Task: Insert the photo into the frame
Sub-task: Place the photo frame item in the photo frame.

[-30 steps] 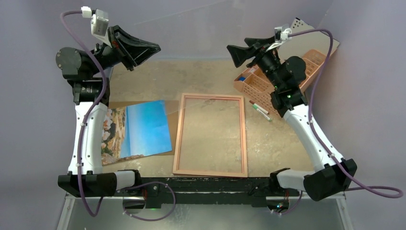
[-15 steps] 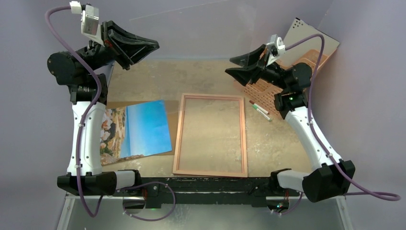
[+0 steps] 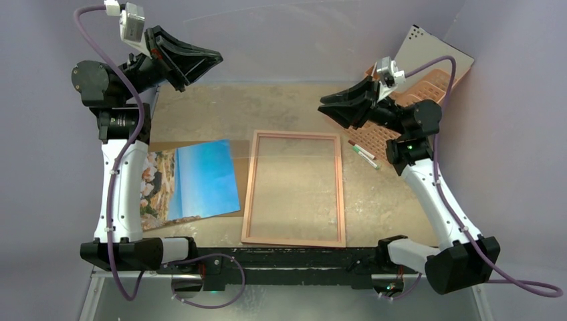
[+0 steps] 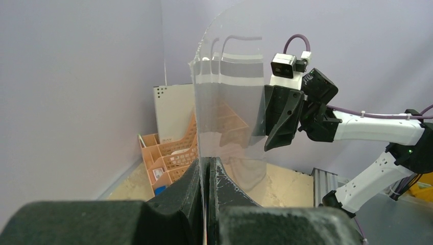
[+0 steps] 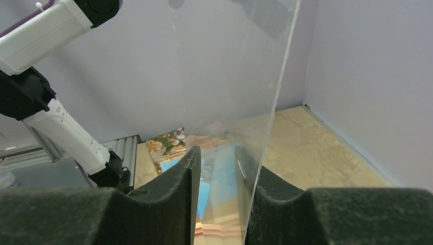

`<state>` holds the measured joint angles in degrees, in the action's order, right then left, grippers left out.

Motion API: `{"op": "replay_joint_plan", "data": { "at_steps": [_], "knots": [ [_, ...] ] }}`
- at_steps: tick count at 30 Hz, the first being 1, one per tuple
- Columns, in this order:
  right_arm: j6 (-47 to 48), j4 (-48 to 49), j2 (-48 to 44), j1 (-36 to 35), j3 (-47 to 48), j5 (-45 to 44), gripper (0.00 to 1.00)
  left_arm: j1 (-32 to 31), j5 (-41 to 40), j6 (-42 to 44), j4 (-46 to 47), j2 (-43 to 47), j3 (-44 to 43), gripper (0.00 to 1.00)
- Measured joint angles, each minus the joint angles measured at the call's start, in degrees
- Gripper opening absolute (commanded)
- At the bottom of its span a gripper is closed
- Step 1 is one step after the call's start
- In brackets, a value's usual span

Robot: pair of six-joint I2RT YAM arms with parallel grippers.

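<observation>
The photo (image 3: pixel 194 180), sea and rocky shore face up, lies flat at the table's left; it also shows in the right wrist view (image 5: pixel 168 143). The frame (image 3: pixel 249 194) lies flat in the middle with its pale peach side up. My left gripper (image 3: pixel 217 61) is raised at the back left, shut on the edge of a clear sheet (image 4: pixel 230 102) that stands upright. At the sheet's other end is my right gripper (image 3: pixel 323 105). Its jaws (image 5: pixel 217 153) straddle the clear sheet (image 5: pixel 224 76), which rests against one finger, with a gap left to the other.
A peach desk organiser (image 3: pixel 374 134) stands at the back right, with a white perforated board (image 3: pixel 428 50) leaning behind it. Two pens (image 3: pixel 364 152) lie right of the frame. A brown backing board (image 3: pixel 160 146) sticks out from under the photo.
My right gripper swung toward the table's front, and its jaws narrowed around the clear sheet's edge. The left arm shifted slightly, still holding the sheet.
</observation>
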<state>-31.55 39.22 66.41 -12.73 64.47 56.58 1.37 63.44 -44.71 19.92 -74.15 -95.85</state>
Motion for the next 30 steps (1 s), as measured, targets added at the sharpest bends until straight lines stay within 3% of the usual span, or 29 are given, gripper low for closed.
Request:
{"op": "replay_joint_plan", "data": {
  "at_steps": [3, 6, 10, 11, 15, 18, 30],
  "knots": [
    [-2.01, 1.62, 0.0, 0.0, -0.7, 0.35, 0.27, -0.02, 0.0, 0.44, -0.2, -0.04, 0.0, 0.0],
    [-3.3, 2.78, 0.0, 0.0, -1.25, 0.61, 0.0, -0.02, -0.02, 0.92, -0.42, -0.04, 0.0, 0.0],
    [-5.18, 3.34, -0.07, 0.0, -1.88, 0.55, 0.0, -0.02, -0.26, 2.62, -2.12, -0.04, 0.0, 0.0],
    [-5.29, 3.08, -0.09, 0.0, -2.05, 0.39, 0.0, -0.04, -0.52, 3.54, -3.02, -0.04, 0.0, 0.03],
    [-5.62, 1.79, -1.22, -0.07, -4.09, -0.9, 0.0, -0.28, -1.84, 7.08, -7.61, -0.09, 0.04, 0.45],
    [-6.08, -0.26, -3.63, -0.04, -6.99, -2.62, 0.0, -0.26, -5.16, 10.62, -11.15, 0.02, 0.81, 0.64],
    [-11.37, -11.63, -11.41, -0.07, -17.0, -10.67, 0.0, -0.22, -25.9, 26.36, -34.47, -0.02, 5.88, 0.85]
  ]
}}
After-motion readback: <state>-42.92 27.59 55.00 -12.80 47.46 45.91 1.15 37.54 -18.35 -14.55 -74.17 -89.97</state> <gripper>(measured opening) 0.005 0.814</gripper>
